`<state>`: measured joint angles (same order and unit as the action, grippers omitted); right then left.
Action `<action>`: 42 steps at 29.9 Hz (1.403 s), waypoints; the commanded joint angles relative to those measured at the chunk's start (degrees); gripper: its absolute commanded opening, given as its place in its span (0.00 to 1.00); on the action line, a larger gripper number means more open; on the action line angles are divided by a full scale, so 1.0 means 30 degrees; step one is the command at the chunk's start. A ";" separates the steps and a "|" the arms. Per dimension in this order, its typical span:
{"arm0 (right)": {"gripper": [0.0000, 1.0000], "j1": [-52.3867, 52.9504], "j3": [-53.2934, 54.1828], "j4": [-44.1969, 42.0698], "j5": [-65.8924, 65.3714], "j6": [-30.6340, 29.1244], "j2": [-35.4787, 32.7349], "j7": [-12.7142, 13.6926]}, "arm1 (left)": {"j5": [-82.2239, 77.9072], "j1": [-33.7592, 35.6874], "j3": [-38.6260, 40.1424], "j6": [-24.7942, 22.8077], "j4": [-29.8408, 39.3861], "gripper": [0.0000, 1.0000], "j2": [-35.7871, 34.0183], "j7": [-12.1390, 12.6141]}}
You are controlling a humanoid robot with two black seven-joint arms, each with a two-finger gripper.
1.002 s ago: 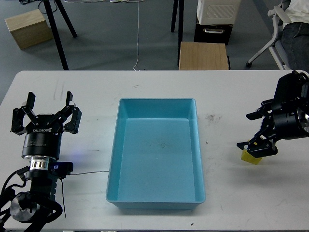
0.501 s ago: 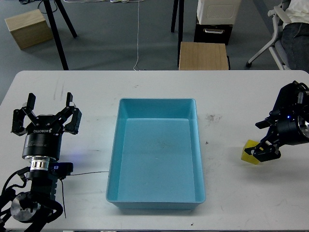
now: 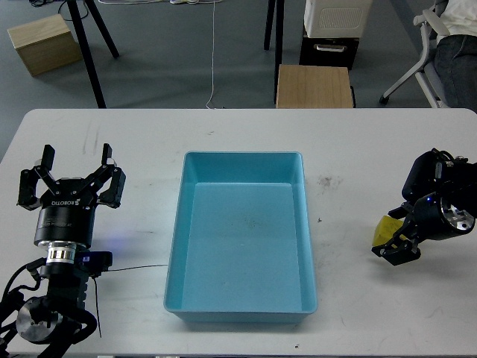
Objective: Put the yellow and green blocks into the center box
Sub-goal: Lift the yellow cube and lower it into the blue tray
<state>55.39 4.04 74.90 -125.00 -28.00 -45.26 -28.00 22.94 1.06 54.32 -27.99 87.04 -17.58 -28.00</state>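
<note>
My right gripper [image 3: 396, 240] sits low over the table [image 3: 358, 149], out at the right side. The yellow block [image 3: 385, 230] is right at its tip, touching the dark fingers, tilted, with its left part showing past them. Looks like the fingers are on either side of it, but the gripper is dark and seen at an angle, so I can't tell if it is actually clamped or just resting against the block. The block is on or just above the table surface; can't tell which.

The box [image 3: 242, 302] is well off to the left of that gripper, in the middle of the table, blue, long side running away from me. Nothing visible inside it.

My left gripper [image 3: 72, 165] is on the far side of the box, near the left table edge, pointing up and away, fingers spread wide apart, holding nothing. A thin black cable [image 3: 134, 267] runs from that arm toward the box.

I see no green block.
</note>
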 commanded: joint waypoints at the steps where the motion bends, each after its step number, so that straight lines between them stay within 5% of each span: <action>1: 0.97 -0.0005 -0.0204 -0.0210 -0.0001 -0.0001 0.0291 0.0000 | -0.0001 -0.0030 0.0000 -0.0002 -0.0011 1.00 0.0002 0.0000; 6: 0.92 -0.0005 -0.0351 -0.0181 -0.0001 -0.0001 0.0262 0.0000 | -0.0001 -0.0031 0.0000 -0.0002 -0.0098 1.00 0.0002 0.0000; 10: 0.72 -0.0006 -0.0351 -0.0093 -0.0001 -0.0001 0.0261 0.0000 | -0.0001 -0.0031 0.0000 -0.0002 -0.0128 1.00 0.0002 0.0000; 13: 0.42 0.0053 -0.0380 -0.0122 -0.0001 -0.0001 0.0174 0.0000 | -0.0001 -0.0030 0.0000 -0.0002 -0.0157 1.00 0.0002 0.0000; 21: 0.10 0.1103 -0.0088 -0.0151 -0.0001 -0.0001 0.0231 0.0000 | -0.0001 -0.0001 0.0030 -0.0002 -0.0274 1.00 0.0002 0.0000; 32: 0.06 0.7374 0.0265 -0.0152 -0.0001 -0.0001 0.3158 0.0000 | 0.0029 0.0028 0.0088 -0.0002 -0.0274 1.00 0.0002 0.0000; 42: 0.06 0.8315 -0.1724 0.0053 -0.0001 -0.0001 0.6937 0.0000 | 0.0029 0.0145 0.0147 -0.0002 -0.0274 1.00 -0.0028 0.0000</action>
<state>80.14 2.00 75.03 -125.00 -28.01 -28.10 -28.00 23.03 1.35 54.68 -28.00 86.22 -17.65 -28.00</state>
